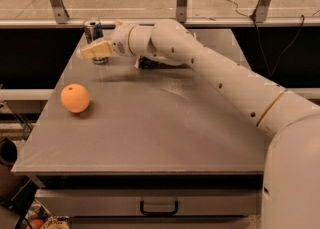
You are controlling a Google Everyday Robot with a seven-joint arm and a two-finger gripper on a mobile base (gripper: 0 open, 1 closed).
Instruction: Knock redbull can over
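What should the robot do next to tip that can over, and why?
Probably closing the open fingers around the redbull can and then tipping it, a little higher up if possible. The can stands upright at the far left corner of the table, and the gripper sits right in front of its lower part, so a small tilt should topple it. Whether they already touch, I cannot tell.

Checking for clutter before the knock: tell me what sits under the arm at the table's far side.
A dark blue bag peeks out beneath the arm; most of it is covered. The gripper is in front of the upright redbull can.
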